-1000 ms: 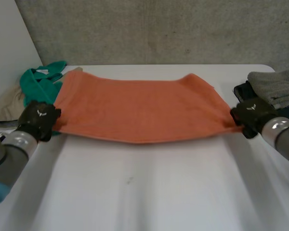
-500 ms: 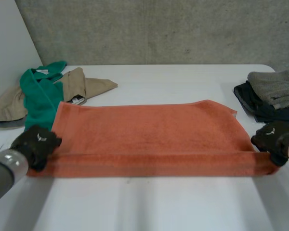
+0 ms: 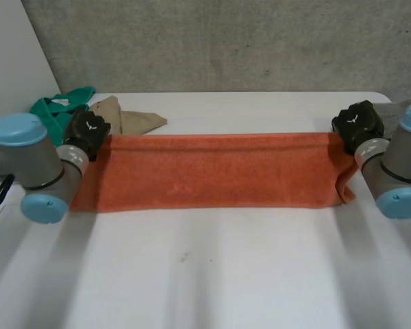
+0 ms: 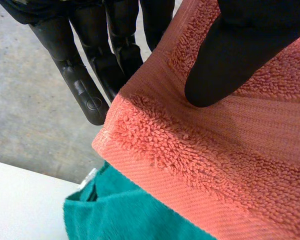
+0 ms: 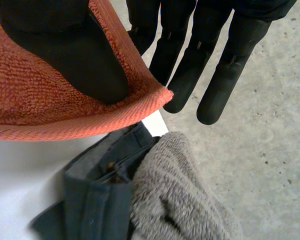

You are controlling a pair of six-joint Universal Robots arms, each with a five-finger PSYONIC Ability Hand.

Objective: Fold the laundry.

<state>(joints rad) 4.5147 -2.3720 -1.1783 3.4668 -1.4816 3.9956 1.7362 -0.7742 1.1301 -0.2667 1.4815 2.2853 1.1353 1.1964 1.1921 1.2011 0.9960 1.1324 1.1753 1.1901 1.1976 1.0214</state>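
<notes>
The white table (image 3: 212,274) carries an orange towel (image 3: 212,171), stretched as a long band across its middle. The left hand (image 3: 88,131) pinches the towel's far left corner, thumb on top against straight fingers; the right hand (image 3: 356,123) pinches the far right corner the same way. A grey towel (image 5: 190,190) on dark clothes (image 5: 95,195) lies under the right hand. A green cloth (image 3: 51,110) and a beige cloth (image 3: 127,120) lie near the left.

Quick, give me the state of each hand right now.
Left hand: shut on the orange towel, pinching a corner between thumb and fingers.
Right hand: shut on the orange towel, pinching the corner at its opposite end.
</notes>
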